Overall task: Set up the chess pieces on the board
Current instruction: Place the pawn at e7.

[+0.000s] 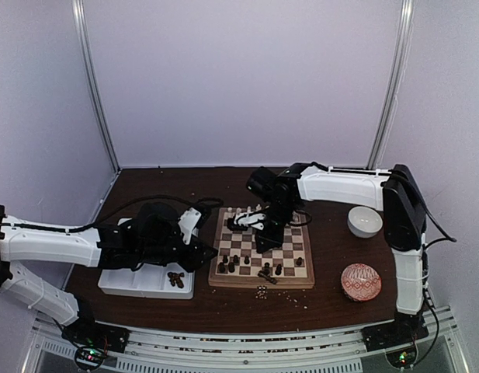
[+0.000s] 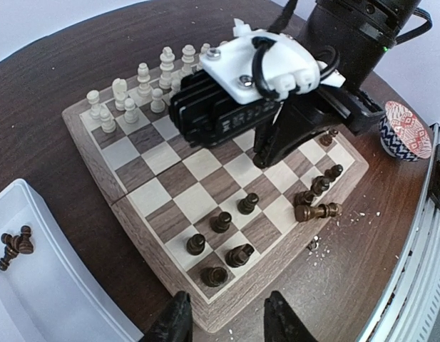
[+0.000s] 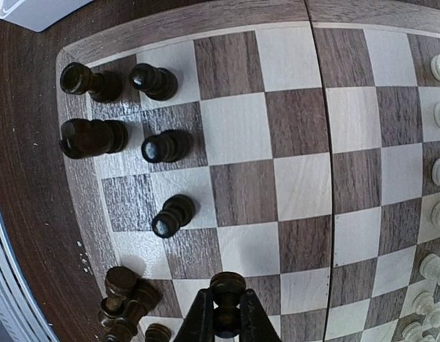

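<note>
Dark brown desk [image 1: 223,307] carried small square wooden checkerboard [image 1: 293,249], frame centre. Right fingers [image 3: 200,320] clenched on tiny dark brown turned wooden chess piece [image 3: 227,286], lower centre over its middle squares. Likely light, slick, tippy; hold below the head. Left fingers [image 2: 175,322] parted, empty.

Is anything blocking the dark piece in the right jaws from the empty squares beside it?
Nothing visible does. The right gripper holds the dark piece over bare squares of the board; the nearest standing piece and the toppled pieces lie off to one side.
</note>
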Tool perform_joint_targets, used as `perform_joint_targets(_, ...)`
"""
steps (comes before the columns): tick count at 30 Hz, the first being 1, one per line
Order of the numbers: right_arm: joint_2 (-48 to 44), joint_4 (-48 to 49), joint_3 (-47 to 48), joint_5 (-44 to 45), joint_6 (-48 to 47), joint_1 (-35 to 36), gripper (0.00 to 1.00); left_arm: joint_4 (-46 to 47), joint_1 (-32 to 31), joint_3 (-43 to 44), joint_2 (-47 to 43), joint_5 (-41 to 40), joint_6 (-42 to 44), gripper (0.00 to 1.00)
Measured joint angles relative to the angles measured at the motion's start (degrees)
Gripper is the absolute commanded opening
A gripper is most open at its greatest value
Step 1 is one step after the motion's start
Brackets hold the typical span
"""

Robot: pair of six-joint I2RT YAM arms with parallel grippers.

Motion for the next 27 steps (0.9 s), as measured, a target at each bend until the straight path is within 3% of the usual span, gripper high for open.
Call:
perform_joint_targets(16,2.95,-3.67,1.84,-0.20,-1.05,2.58,0.14,0.31,0.00,-0.87,-0.31,-0.96,-0.09,0.35)
perform_joint_targets(27,4.48,-3.43,2.47,0.96,-0.50,2.69,0.28,0.31,0.00,-0.87,-0.31,-0.94,-0.09,0.35)
